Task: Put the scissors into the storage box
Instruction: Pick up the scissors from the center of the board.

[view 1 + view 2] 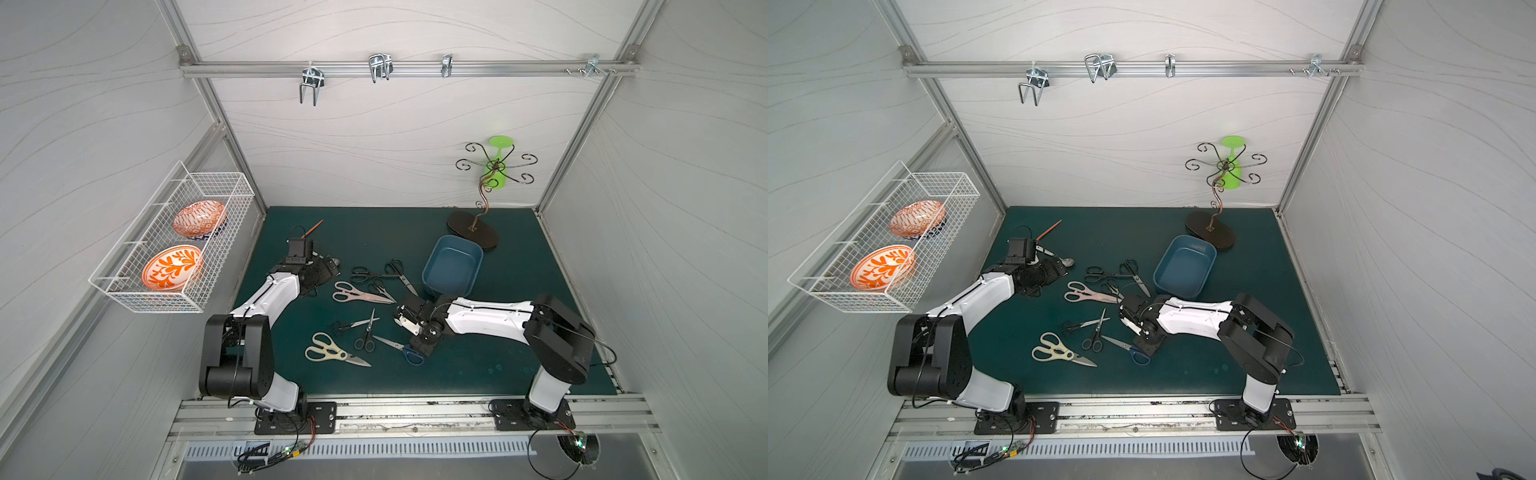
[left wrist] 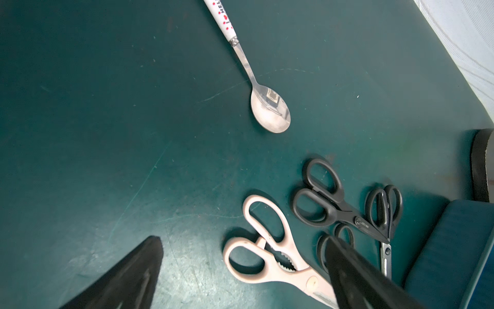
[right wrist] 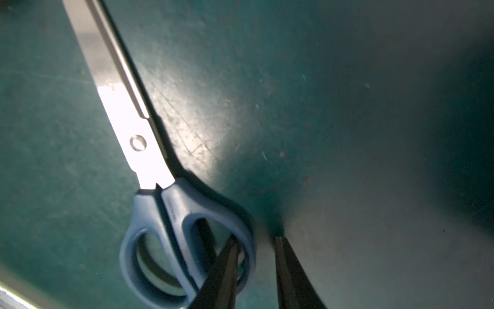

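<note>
1. A dark green mat covered the bench (image 1: 519,353), inside pale walls with a metal rail across the back.
2. The storage box (image 1: 453,266) sat toward the back right corner of the bench, just in front of a dark oval stand base (image 1: 473,230).
3. The blue-handled scissors (image 3: 187,214) lay flat near the middle of the bench, on the side toward its front edge, well apart from the box.
4. The right gripper (image 3: 256,239) was narrowed but not closed. One finger (image 3: 227,267) reached inside a handle loop and the other stood outside it, with a small gap to the rim, so nothing was lifted.
5. The left gripper (image 2: 242,239) was spread wide and held nothing, above the pink-handled shears (image 2: 267,256) and black-handled pairs (image 2: 320,203).
6. The cream-handled shears (image 1: 328,351) lay nearer the front edge.
</note>
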`<state>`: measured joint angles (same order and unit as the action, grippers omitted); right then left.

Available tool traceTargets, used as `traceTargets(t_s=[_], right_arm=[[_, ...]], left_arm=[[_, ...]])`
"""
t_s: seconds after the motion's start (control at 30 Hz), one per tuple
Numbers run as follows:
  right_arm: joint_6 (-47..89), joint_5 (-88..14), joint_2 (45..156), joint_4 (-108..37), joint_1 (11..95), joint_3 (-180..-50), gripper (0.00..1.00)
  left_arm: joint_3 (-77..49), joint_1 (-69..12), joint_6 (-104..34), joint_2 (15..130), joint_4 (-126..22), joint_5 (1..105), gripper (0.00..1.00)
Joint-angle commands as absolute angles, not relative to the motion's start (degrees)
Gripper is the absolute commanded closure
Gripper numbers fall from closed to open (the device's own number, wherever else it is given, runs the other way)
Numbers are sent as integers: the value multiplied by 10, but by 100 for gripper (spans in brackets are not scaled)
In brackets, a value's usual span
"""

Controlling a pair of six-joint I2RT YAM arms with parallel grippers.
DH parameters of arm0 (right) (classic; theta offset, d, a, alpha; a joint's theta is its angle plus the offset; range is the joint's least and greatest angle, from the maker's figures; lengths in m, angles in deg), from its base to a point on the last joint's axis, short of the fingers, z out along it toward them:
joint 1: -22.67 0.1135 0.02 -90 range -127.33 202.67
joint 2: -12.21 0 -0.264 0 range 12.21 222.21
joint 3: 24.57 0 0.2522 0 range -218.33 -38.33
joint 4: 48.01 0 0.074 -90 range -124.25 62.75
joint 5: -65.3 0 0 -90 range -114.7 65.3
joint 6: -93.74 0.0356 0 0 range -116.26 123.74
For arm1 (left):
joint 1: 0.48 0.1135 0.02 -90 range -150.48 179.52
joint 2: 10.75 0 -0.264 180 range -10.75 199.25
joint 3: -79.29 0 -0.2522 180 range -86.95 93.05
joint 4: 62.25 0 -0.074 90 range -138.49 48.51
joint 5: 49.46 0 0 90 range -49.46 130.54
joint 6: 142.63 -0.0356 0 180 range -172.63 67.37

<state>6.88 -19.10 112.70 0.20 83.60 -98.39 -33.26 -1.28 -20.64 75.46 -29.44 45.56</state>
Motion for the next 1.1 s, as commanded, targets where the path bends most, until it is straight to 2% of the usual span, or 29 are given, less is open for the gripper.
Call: traceTargets(t_s=[0.0, 0.23, 0.47, 0.87, 1.07], right_arm=[[80, -183, 1150, 6, 841, -986, 77], [90, -176, 1152, 14, 840, -982, 100], [96, -160, 1138, 44, 841, -985, 100], [146, -135, 1004, 140, 834, -1011, 100], [208, -161, 996, 177, 765, -1105, 100]], left_arm=[[-309, -10, -202, 759, -304, 459, 1], [-311, -10, -202, 757, -304, 458, 1], [-311, -10, -201, 756, -305, 458, 1], [-311, -11, -193, 758, -309, 479, 1], [-312, -10, -192, 757, -310, 489, 1]])
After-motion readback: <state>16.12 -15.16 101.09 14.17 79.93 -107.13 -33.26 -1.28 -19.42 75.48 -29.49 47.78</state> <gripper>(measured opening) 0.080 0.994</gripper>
